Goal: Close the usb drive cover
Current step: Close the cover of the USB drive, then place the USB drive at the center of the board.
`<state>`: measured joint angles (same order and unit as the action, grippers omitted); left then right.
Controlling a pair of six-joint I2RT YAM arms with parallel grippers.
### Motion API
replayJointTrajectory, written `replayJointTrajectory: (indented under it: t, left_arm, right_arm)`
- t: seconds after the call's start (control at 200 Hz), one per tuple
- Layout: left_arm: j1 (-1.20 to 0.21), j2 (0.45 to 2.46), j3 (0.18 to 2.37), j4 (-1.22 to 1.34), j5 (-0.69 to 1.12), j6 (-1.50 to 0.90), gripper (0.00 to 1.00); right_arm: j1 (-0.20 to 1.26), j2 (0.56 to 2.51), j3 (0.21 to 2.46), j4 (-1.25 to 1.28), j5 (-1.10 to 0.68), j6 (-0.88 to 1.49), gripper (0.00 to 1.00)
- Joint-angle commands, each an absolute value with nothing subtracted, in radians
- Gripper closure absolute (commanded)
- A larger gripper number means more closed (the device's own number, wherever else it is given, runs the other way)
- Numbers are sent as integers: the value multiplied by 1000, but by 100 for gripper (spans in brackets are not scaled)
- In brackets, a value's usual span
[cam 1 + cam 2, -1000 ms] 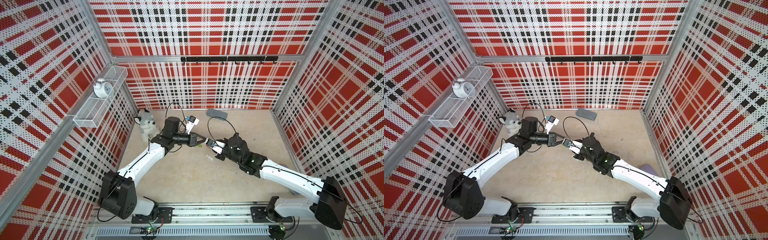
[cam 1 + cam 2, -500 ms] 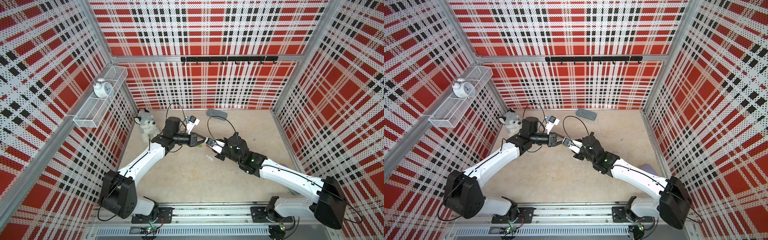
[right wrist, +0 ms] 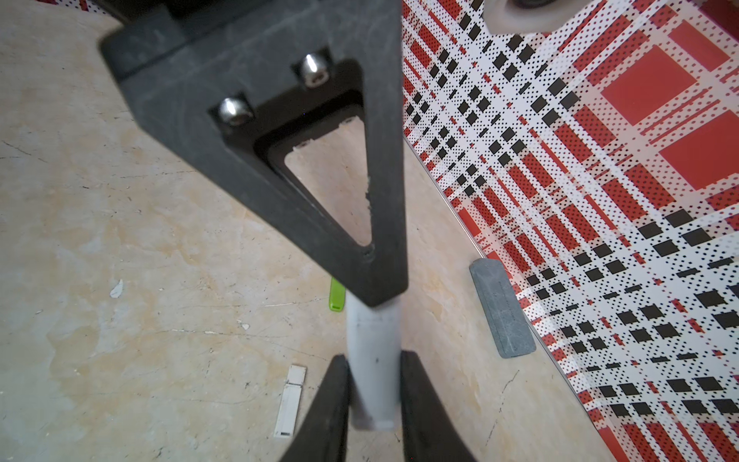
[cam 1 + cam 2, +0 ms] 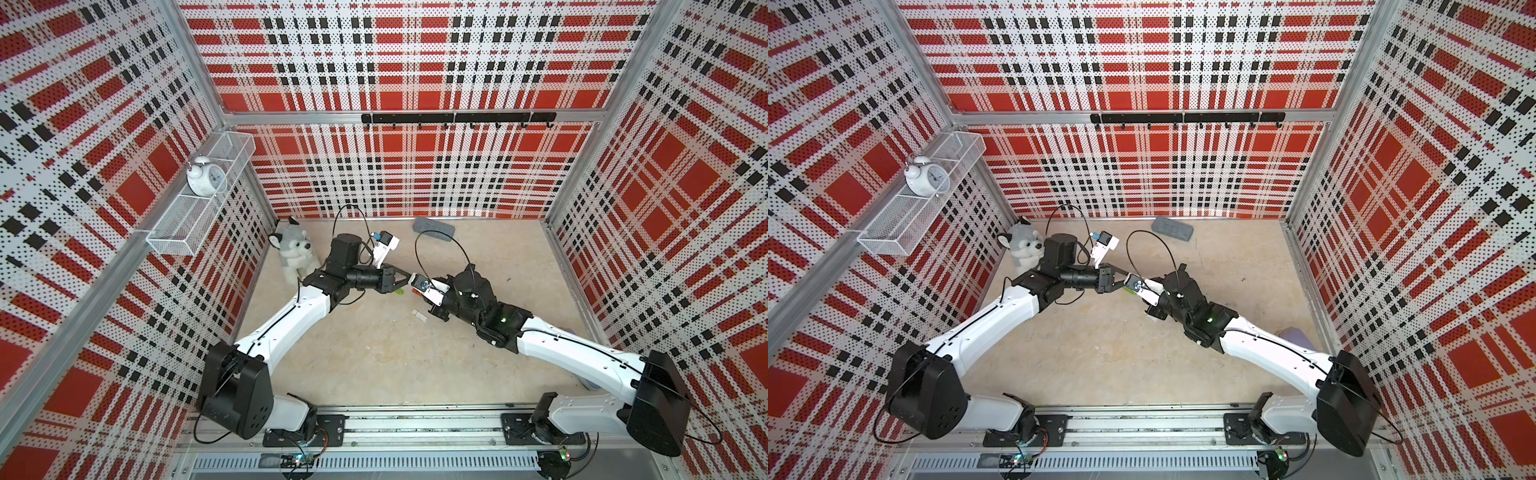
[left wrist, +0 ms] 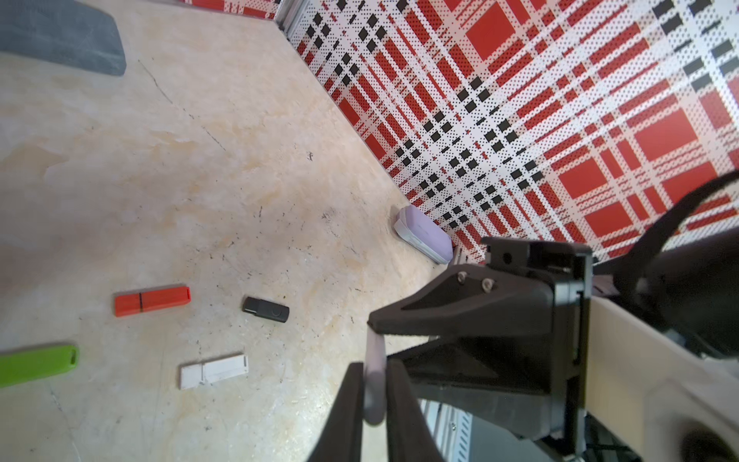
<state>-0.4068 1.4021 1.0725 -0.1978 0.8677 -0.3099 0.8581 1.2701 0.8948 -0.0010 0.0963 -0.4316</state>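
The pale grey-lavender, flat plastic usb drive (image 3: 374, 384) is held clear of the beige, stone-patterned table (image 4: 374, 353), at the point where the two arms meet tip to tip over the table's middle. The right gripper (image 3: 374, 356) pinches one end of it, with both black fingers (image 3: 332, 400) pressed against its narrow edges. The left gripper (image 5: 374, 365) straddles the opposite end. Its fingers lie close on either flat face, but whether they press or stand just off cannot be told. In the right wrist view one triangular left finger covers that end, so whether the cover is seated cannot be told either. In both top views the drive is hidden under the right arm's white wrist-camera mount (image 4: 434, 293).

On the table below lie four other sticks, each apart from the others: a bright green stick (image 5: 38, 366), an orange-red capped stick (image 5: 152, 300), a white stick (image 5: 214, 370) and a small black stick (image 5: 266, 310). A grey oblong pad (image 4: 434, 228) lies near the back wall. A lavender case (image 5: 424, 234) lies against the side wall on the right arm's side. A grey-and-white plush husky (image 4: 293, 253) sits in the back corner beside the left arm. A white alarm clock (image 4: 205, 176) stands in a white wire shelf (image 4: 174, 237) on the left wall, and a black hook rail (image 4: 457, 118) runs along the back wall.
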Motion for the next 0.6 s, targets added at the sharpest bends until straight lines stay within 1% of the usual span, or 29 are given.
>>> replayJointTrajectory:
  t: [0.0,0.035,0.095,0.14,0.215,0.306,0.351,0.451,0.481,0.541,0.551,0.591]
  left_arm:
    - [-399,1337,1090,-181,797,-297,68]
    - [-390,1324,1081,-170,789,-301,59]
    - [-377,1301,1062,-141,788,-316,55]
    - [-369,1284,1049,-121,788,-323,45]
    - [-360,1253,1028,-101,762,-328,41]
    - [-336,1194,983,-77,653,-337,34]
    - [-320,1153,951,-52,590,-347,25]
    - [-276,1034,850,36,446,-391,9]
    - [-263,995,819,55,403,-398,1]
    - [-255,924,765,90,330,-400,2]
    - [-229,912,759,93,318,-400,2]
    - [-211,870,733,109,276,-399,2]
  right_arm:
    - [873,1221,839,8,118,-379,76]
    - [871,1213,820,5,121,-363,76]
    - [871,1204,789,0,123,-345,76]
    - [871,1200,774,-5,125,-321,76]
    - [871,1202,749,-5,117,-279,76]
    - [871,1239,719,2,42,-199,75]
    - [871,1277,718,-4,-8,-149,75]
    - [873,1388,738,-29,-87,-45,75]
    - [874,1419,748,-36,-98,-16,75]
    - [874,1484,767,-44,-95,24,75]
    - [874,1496,773,-48,-98,27,75]
    - [876,1538,797,-70,-104,39,75]
